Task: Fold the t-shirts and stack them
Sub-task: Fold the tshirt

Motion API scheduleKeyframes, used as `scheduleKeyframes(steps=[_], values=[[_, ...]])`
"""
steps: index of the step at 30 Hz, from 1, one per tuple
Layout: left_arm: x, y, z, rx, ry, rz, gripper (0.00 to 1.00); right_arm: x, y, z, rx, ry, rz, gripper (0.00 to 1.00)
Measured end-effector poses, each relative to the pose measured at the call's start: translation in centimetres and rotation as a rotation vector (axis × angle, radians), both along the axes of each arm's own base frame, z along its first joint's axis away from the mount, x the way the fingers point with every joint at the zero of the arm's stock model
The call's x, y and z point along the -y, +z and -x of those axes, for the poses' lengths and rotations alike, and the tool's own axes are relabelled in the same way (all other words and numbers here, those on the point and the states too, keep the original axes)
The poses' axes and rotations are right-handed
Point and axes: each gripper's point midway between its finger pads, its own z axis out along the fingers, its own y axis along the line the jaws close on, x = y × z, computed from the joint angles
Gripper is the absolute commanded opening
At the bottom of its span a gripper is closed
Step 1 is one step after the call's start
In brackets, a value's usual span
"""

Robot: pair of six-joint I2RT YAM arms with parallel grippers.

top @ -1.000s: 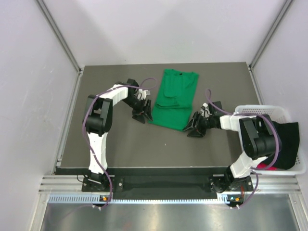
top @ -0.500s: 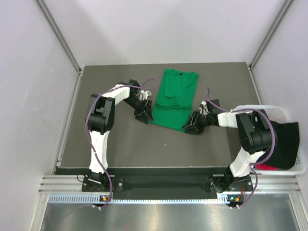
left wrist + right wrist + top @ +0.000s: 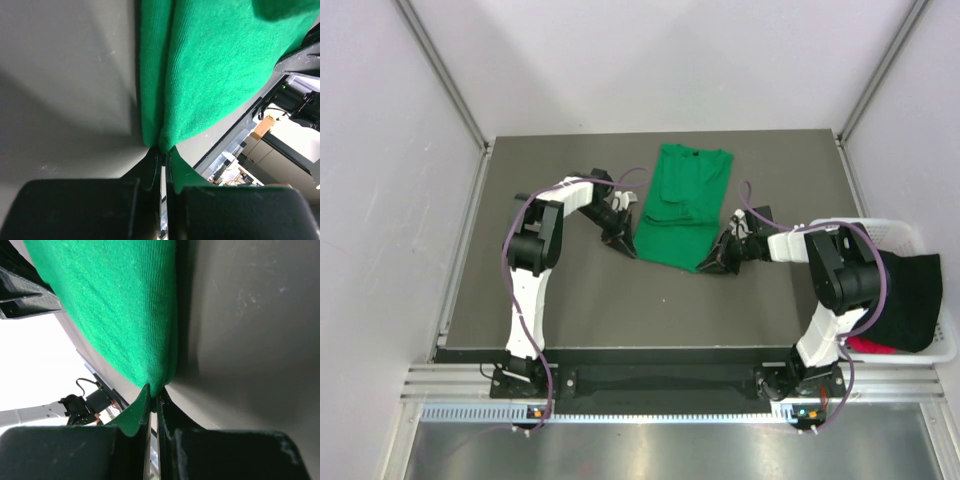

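Note:
A bright green t-shirt [image 3: 682, 205] lies partly folded in the middle of the dark table, collar toward the back. My left gripper [image 3: 629, 247] is shut on its near left bottom corner; the left wrist view shows green cloth [image 3: 200, 75] pinched between the black fingers. At the near right bottom corner my right gripper [image 3: 710, 265] is shut on the hem, the green cloth [image 3: 120, 310] caught at its fingertips. A black t-shirt [image 3: 912, 300] hangs over the basket rim at right, and a red t-shirt [image 3: 870, 347] peeks out beneath it.
A white plastic basket [image 3: 880, 230] stands at the table's right edge beside the right arm. Grey walls with metal frame posts enclose the table [image 3: 560, 300] on three sides. Purple cables loop along both arms.
Both grippers moved inward to the green t-shirt's bottom corners and went from open to shut on the cloth.

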Motion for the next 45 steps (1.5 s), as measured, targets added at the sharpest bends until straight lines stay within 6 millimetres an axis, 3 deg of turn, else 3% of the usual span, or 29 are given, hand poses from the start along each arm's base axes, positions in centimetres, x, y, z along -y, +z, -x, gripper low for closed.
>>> scheduleKeyframes(steps=[4, 7, 10, 14, 18, 22, 28, 35, 39, 45], values=[[0.1, 0.3, -0.5, 0.023, -0.002, 0.001, 0.00, 0.1, 0.9, 0.1, 0.015, 0.006, -0.009, 0.00], [0.3, 1.6, -1.0, 0.062, -0.002, 0.014, 0.00, 0.5, 3.4, -0.1, 0.078, 0.014, -0.031, 0.00], [0.8, 4.4, -1.8, 0.135, -0.003, 0.049, 0.00, 1.7, 6.2, -0.6, 0.156, 0.010, -0.050, 0.00], [1.8, 10.2, -2.8, 0.295, -0.021, 0.103, 0.00, 3.9, 9.3, -1.5, 0.259, -0.013, -0.056, 0.00], [3.1, 15.2, -1.8, 0.428, -0.060, 0.147, 0.00, 5.4, 11.1, -1.1, 0.300, -0.029, -0.061, 0.00], [4.0, 17.5, -0.4, 0.497, -0.094, 0.159, 0.00, 5.7, 12.9, -0.2, 0.335, -0.025, -0.072, 0.00], [3.5, 17.8, 0.3, 0.516, -0.092, 0.139, 0.00, 5.8, 14.5, 0.8, 0.385, -0.019, -0.094, 0.00], [3.8, 17.0, -0.4, 0.505, -0.097, 0.133, 0.00, 7.0, 12.7, -0.8, 0.336, -0.067, -0.102, 0.00], [4.7, 15.4, -3.7, 0.513, -0.096, 0.123, 0.00, 7.6, 12.0, -4.7, 0.324, -0.085, -0.094, 0.00], [4.7, 12.4, -9.7, 0.553, -0.054, 0.082, 0.00, 8.6, 14.3, -13.7, 0.467, -0.117, -0.101, 0.00]])
